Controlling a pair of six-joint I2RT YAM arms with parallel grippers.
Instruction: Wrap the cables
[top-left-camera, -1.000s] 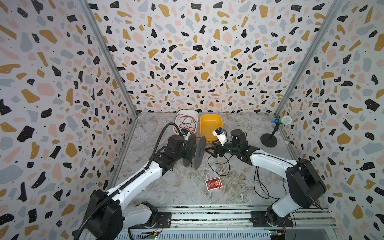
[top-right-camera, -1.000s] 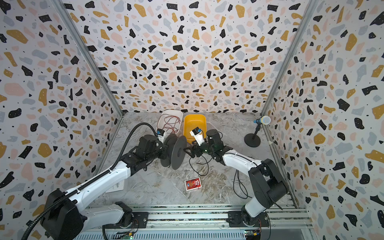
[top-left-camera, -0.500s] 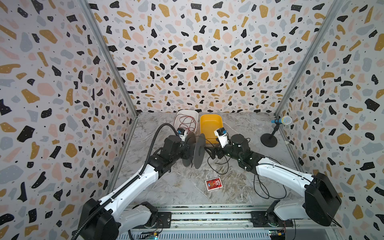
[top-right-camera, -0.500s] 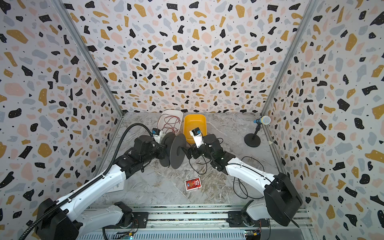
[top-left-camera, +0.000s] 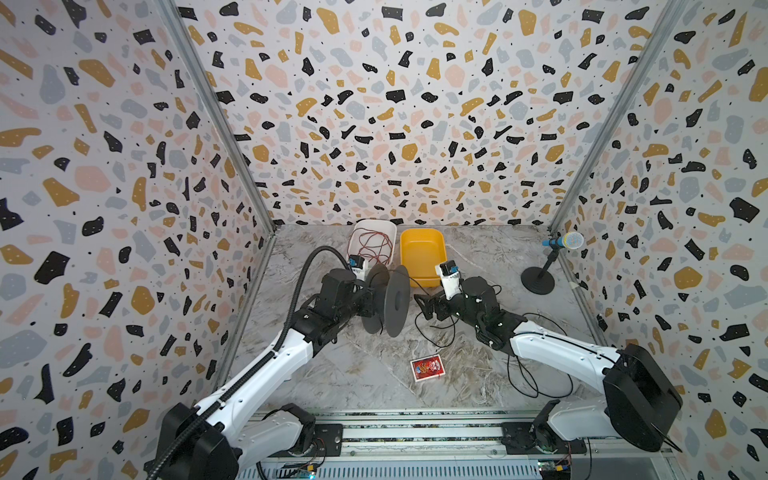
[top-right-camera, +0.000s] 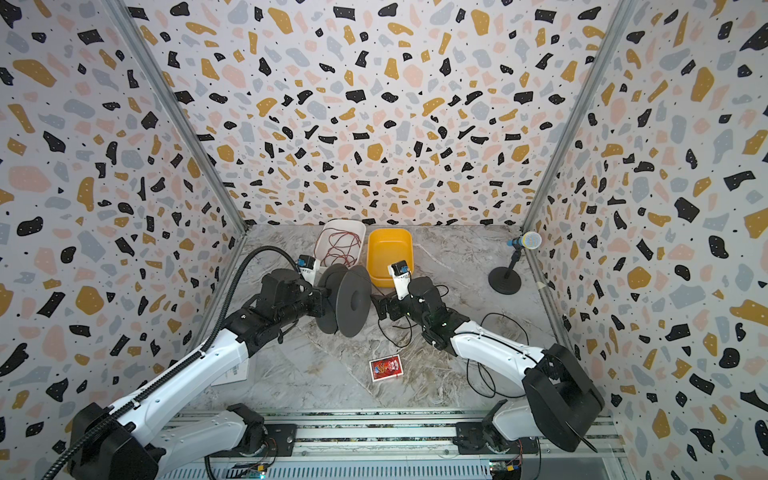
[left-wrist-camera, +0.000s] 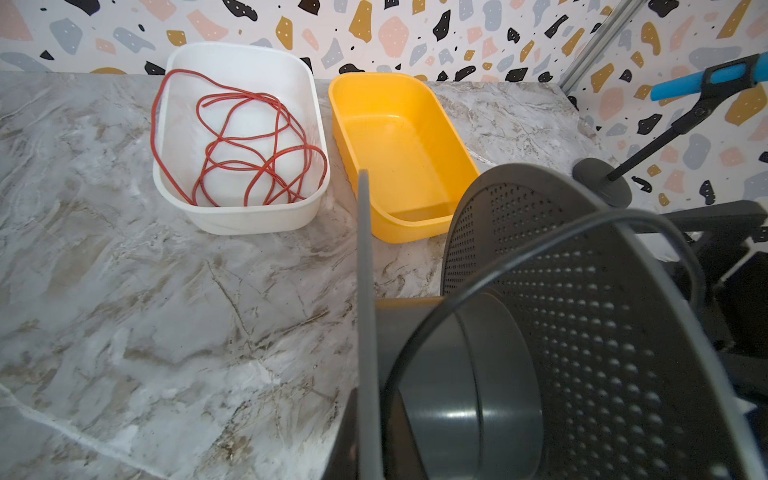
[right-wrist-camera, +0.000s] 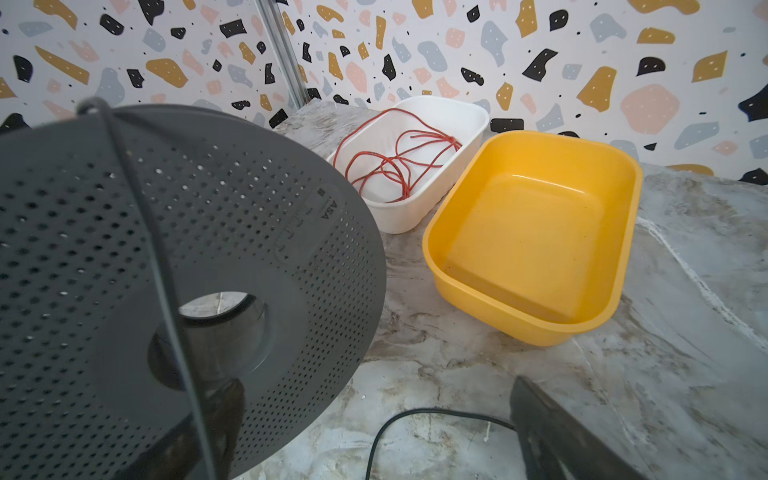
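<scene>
My left gripper (top-left-camera: 369, 301) is shut on the left flange of a dark grey perforated spool (top-left-camera: 392, 299) (top-right-camera: 352, 301), which it holds upright above the table. In the left wrist view the thin black cable (left-wrist-camera: 536, 239) arcs over the spool's hub (left-wrist-camera: 453, 374). In the right wrist view the cable (right-wrist-camera: 160, 253) crosses the flange (right-wrist-camera: 249, 199). More cable (top-left-camera: 530, 376) lies in loose loops on the table (top-left-camera: 440, 338) and under the right arm. My right gripper (top-left-camera: 424, 308) (top-right-camera: 383, 308) stands open just right of the spool, holding nothing. A cable loop (right-wrist-camera: 415, 413) lies below it.
At the back stand a white tub (top-left-camera: 390, 232) holding reddish-brown wire and an empty yellow tub (top-left-camera: 422, 255). A blue microphone on a black stand (top-left-camera: 538, 280) is at the right wall. A red packet (top-left-camera: 427, 368) lies in front of the spool.
My right gripper's jaws have opened wider. The right arm's elbow has dropped lower and swung out to the right. The left arm and spool have barely moved.
</scene>
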